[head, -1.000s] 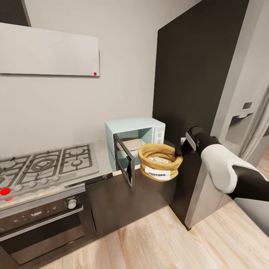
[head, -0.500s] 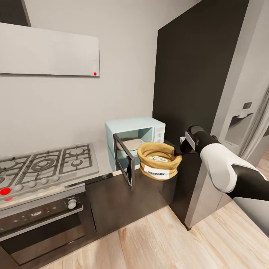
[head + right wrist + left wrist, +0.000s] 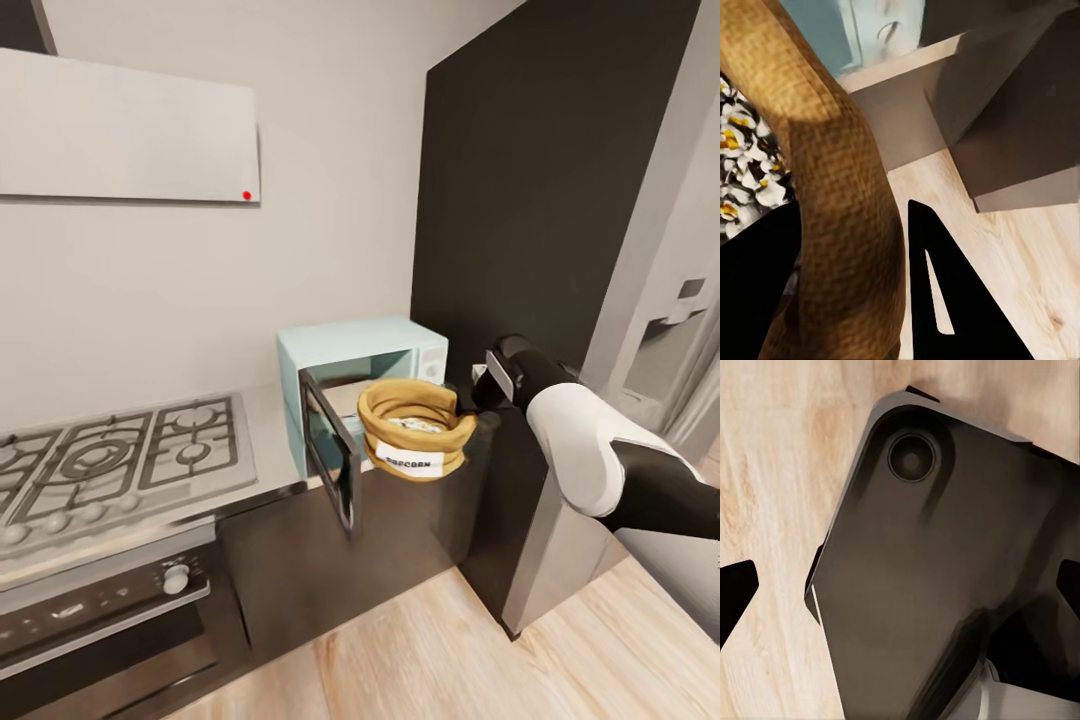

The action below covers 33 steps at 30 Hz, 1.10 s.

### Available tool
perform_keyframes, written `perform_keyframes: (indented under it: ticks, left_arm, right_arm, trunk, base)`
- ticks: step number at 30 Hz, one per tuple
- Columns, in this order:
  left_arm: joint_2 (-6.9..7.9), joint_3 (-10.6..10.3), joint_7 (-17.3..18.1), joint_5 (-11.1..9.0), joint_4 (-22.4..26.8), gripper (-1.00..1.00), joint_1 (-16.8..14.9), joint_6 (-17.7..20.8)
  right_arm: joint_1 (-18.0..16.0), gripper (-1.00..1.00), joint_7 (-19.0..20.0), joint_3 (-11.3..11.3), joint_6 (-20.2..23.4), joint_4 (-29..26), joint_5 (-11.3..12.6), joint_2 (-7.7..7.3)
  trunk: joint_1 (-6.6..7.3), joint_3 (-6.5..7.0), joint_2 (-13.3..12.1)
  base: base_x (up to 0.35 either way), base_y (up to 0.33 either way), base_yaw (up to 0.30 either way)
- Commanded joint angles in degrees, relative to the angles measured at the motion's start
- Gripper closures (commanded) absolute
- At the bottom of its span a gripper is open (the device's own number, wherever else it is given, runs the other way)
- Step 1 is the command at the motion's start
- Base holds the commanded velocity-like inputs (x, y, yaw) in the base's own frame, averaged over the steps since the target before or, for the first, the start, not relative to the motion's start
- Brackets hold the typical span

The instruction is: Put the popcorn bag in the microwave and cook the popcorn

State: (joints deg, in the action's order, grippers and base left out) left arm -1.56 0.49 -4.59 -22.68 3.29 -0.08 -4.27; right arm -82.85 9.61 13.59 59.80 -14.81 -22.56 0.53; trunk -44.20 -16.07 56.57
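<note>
The tan popcorn bag [image 3: 415, 440] hangs in the air just before the open mouth of the mint-blue microwave [image 3: 345, 345], label facing me. Whitish popcorn [image 3: 413, 424] lies inside it. The microwave's dark glass door [image 3: 330, 455] stands swung out to the bag's left. My right gripper [image 3: 472, 398] is shut on the bag's rolled rim at its right side. In the right wrist view the rim [image 3: 840, 195] runs between the black fingers [image 3: 945, 300], with popcorn [image 3: 742, 172] beside it. My left gripper [image 3: 900, 585] is open over my own dark base.
The steel countertop [image 3: 268, 425] carries the microwave, with the gas hob [image 3: 110, 460] to the left and the oven [image 3: 100, 600] beneath. A tall dark cabinet [image 3: 540, 180] rises to the right of the microwave. Wood floor [image 3: 420, 650] lies in front.
The head view has shifted a little. My right gripper has carried the bag slightly left and inward, closer to the microwave's opening.
</note>
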Motion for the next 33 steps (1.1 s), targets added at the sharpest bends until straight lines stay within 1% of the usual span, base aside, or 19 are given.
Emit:
perform_keyframes:
  ticks: [1,4,12,21,22,23,25,33]
  left_arm:
    - [-0.02,0.02,-0.16,-0.19,0.05,-1.0,-0.01,-0.12]
    - [-0.02,0.03,-0.16,-0.18,0.05,-1.0,-0.01,-0.12]
    - [-0.02,0.02,-0.16,-0.18,0.05,-1.0,-0.01,-0.12]
    - [-0.02,0.04,-0.16,-0.17,0.05,-1.0,-0.01,-0.12]
    - [-0.02,0.04,-0.16,-0.17,0.05,-1.0,-0.01,-0.12]
    - [-0.02,0.04,-0.16,-0.17,0.05,-1.0,-0.01,-0.12]
    - [-0.02,0.04,-0.16,-0.17,0.05,-1.0,-0.01,-0.12]
    - [-0.02,0.04,-0.16,-0.17,0.05,-1.0,-0.01,-0.12]
  right_arm:
    - [-0.03,1.0,0.41,0.28,0.2,-0.11,-0.74,0.28]
    - [-0.03,1.0,0.41,0.29,0.2,-0.15,-0.74,0.92]
    - [-0.03,1.0,0.41,0.28,0.2,-0.25,-0.74,1.05]
    - [-0.03,1.0,0.49,0.29,0.2,-0.31,-0.66,1.16]
    - [-0.03,1.0,0.49,0.29,0.2,-0.31,-0.69,1.74]
    - [-0.03,1.0,0.49,0.29,0.2,-0.31,-0.72,2.77]
    - [-0.03,1.0,0.48,0.29,0.2,-0.31,-0.73,3.91]
    - [-0.67,1.0,0.49,0.29,0.2,-0.35,-0.24,4.1]
  trunk:
    - [-0.03,-0.07,0.04]
    - [-0.03,-0.07,0.04]
    - [-0.03,-0.07,0.04]
    - [-0.03,-0.07,0.04]
    - [-0.03,-0.07,0.04]
    - [-0.03,-0.07,0.04]
    - [-0.03,-0.07,0.04]
    - [-0.03,-0.07,0.04]
  base:
    - [0.26,0.0,0.0]
    - [0.247,0.0,0.0]
    - [0.218,0.0,0.0]
    - [0.018,0.0,0.0]
    - [0.0,0.0,0.0]
    - [0.0,0.0,0.0]
    - [0.0,0.0,0.0]
    - [0.0,0.0,0.0]
